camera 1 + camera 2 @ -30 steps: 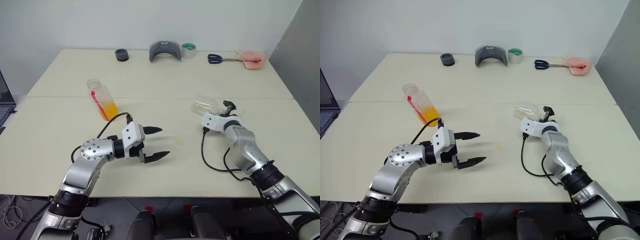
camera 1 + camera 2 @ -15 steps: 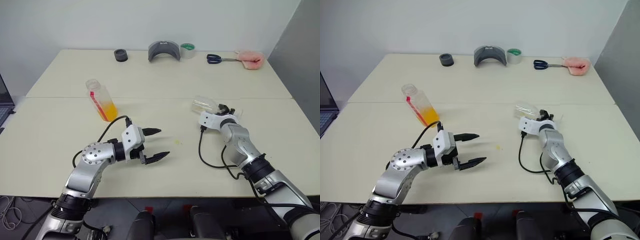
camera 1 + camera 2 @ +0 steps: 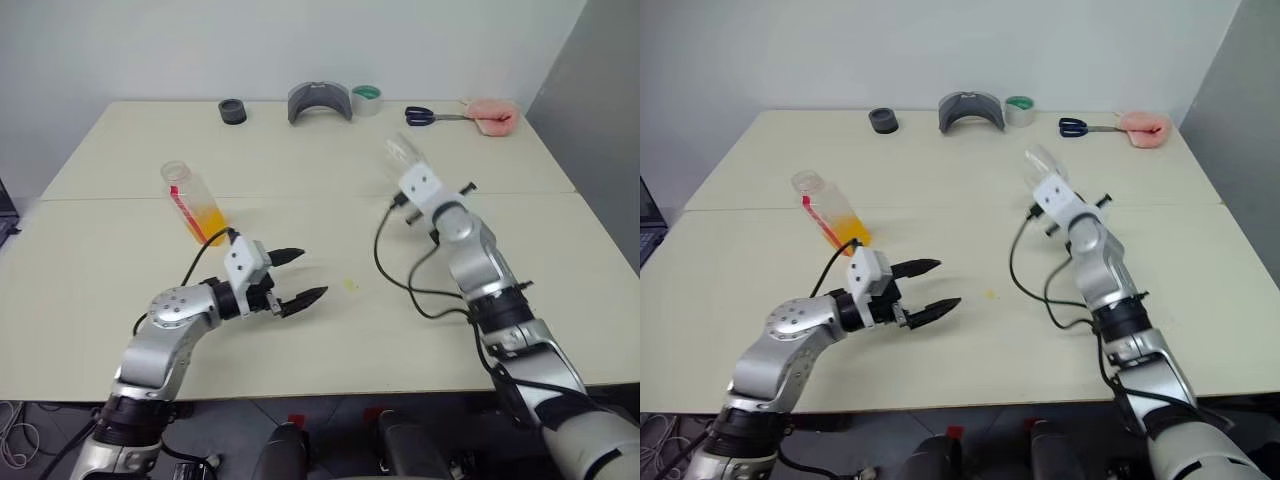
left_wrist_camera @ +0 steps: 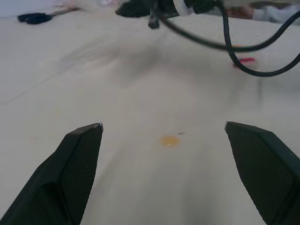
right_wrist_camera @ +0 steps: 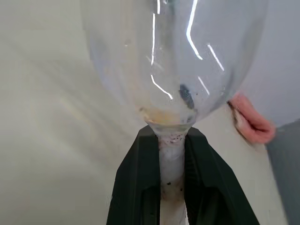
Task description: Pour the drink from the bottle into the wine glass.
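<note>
Now the right gripper (image 5: 171, 154) is clenched on the thin stem of the wine glass (image 3: 402, 155), lifted off the pale tabletop (image 3: 330, 250). The glass is clear and round, with only a tiny yellow bit at the bottom of its bowl. The bottle (image 3: 192, 200) stands open on the tabletop's left side, upright, see-through plastic with a red strip. The orange drink (image 3: 209, 220) fills its lower part. The left gripper (image 3: 292, 276) is released, fingers spread wide, near the bottle but not touching it.
</note>
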Robot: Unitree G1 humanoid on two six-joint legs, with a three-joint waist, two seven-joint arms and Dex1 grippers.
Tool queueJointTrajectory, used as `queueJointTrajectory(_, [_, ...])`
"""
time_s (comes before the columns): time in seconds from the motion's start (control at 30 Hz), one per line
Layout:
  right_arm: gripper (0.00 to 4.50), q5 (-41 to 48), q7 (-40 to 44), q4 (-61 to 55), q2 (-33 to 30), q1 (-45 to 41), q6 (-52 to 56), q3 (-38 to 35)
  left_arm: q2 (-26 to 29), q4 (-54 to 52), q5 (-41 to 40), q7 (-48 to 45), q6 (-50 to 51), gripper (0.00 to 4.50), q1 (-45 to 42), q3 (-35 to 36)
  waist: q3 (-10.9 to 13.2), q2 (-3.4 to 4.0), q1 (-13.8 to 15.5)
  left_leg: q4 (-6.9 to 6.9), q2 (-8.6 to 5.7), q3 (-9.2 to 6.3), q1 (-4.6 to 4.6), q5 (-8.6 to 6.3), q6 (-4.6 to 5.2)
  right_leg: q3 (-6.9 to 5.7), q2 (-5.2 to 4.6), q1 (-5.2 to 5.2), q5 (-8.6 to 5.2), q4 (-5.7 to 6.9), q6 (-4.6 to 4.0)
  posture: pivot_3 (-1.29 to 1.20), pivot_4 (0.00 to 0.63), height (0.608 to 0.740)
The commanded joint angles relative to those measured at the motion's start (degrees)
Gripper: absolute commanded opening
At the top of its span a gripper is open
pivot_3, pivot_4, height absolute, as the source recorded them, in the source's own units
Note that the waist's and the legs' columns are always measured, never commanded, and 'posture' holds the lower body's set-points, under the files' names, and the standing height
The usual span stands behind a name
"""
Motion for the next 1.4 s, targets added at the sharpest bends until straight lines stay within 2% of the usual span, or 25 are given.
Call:
queueJointTrajectory(0.03, [0.31, 6.03, -1.43, 10.29, 3.67, -5.35, -7.88, -2.86, 3.59, -5.80, -6.52, -1.77, 6.88, 4.50, 1.66, 3.94, 0.00, 0.00, -0.32, 0.00, 0.00, 0.00, 0.00, 0.00, 0.00, 0.00, 0.00, 0.00, 0.00, -0.01, 0.00, 0.00, 0.150, 0.740])
queueJointTrajectory(0.23, [0.31, 14.16, -2.43, 29.05, 9.92, -12.39, -17.57, -8.03, 10.34, -10.81, -13.81, -4.54, 14.03, 4.50, 5.92, 9.30, 0.04, 0.05, -0.41, 0.00, -0.06, -0.02, -0.06, 0.00, 0.00, -0.01, -0.08, 0.01, 0.01, -0.05, -0.02, 0.00, 0.150, 0.740])
queueJointTrajectory(0.37, [0.30, 15.93, -2.56, 33.61, 11.73, -12.13, -21.88, -8.54, 11.99, -11.09, -14.91, -4.32, 15.34, 4.50, 7.28, 11.50, 0.04, 0.06, -0.53, 0.00, -0.07, -0.01, -0.03, 0.00, 0.00, 0.00, -0.06, 0.01, 0.01, -0.06, -0.02, 0.00, 0.150, 0.740])
queueJointTrajectory(0.47, [0.30, 16.23, -2.47, 34.45, 11.78, -8.88, -23.61, -8.14, 12.41, -10.35, -14.90, -3.35, 15.84, 4.50, 6.90, 12.37, 0.03, 0.06, -0.58, -0.04, -0.02, -0.01, 0.03, 0.00, 0.00, 0.00, -0.01, 0.01, 0.00, -0.03, -0.03, 0.00, 0.150, 0.740])
queueJointTrajectory(0.67, [0.30, 16.49, -3.18, 33.05, 10.52, -0.97, -24.31, -7.92, 12.98, -8.07, -13.51, -2.80, 15.69, 4.50, 4.33, 11.55, -0.08, -0.01, -0.43, -0.05, -0.05, -0.06, 0.15, 0.00, 0.00, -0.03, -0.01, 0.17, 0.00, -0.05, -0.04, 0.00, 0.150, 0.740])
queueJointTrajectory(0.8, [0.29, 16.56, -3.17, 27.76, 9.91, 5.19, -23.12, -7.30, 13.57, -7.20, -12.66, -3.43, 15.38, 4.50, 3.17, 10.80, -0.46, -0.16, -0.15, -0.08, -0.06, -0.05, 0.28, 0.00, 0.00, -0.02, -0.04, 0.28, -0.01, -0.07, -0.04, 0.00, 0.150, 0.740])
queueJointTrajectory(1.07, [0.29, 19.17, -3.34, 16.88, 10.23, 13.87, -21.23, -8.02, 14.49, -5.74, -9.91, -4.81, 13.39, 4.50, 2.66, 9.74, -0.94, -0.48, 0.31, -0.50, -0.04, 0.00, 1.16, -0.02, 0.02, 0.01, -0.05, 1.02, -0.12, -0.20, -0.18, 0.00, 0.150, 0.740])
queueJointTrajectory(1.23, [0.27, 20.04, -0.49, 13.74, 10.87, 14.51, -24.17, -6.31, 14.17, -5.13, -8.77, -4.73, 12.00, 4.50, 2.51, 10.05, -0.99, -0.47, 0.43, -0.55, -0.03, 0.06, 1.23, -0.02, 0.02, 0.06, -0.04, 1.01, -0.13, -0.19, -0.18, 0.00, 0.150, 0.740])
queueJointTrajectory(1.4, [0.27, 21.92, 4.42, 12.72, 12.47, 12.71, -28.28, -5.41, 13.66, -2.94, -4.33, -0.86, 7.42, 4.50, 2.39, 11.60, -0.96, -0.44, 0.16, -0.75, 0.06, 0.08, 1.20, -0.02, 0.02, 0.08, 0.02, 0.84, -0.17, -0.18, -0.25, 0.00, 0.150, 0.740])
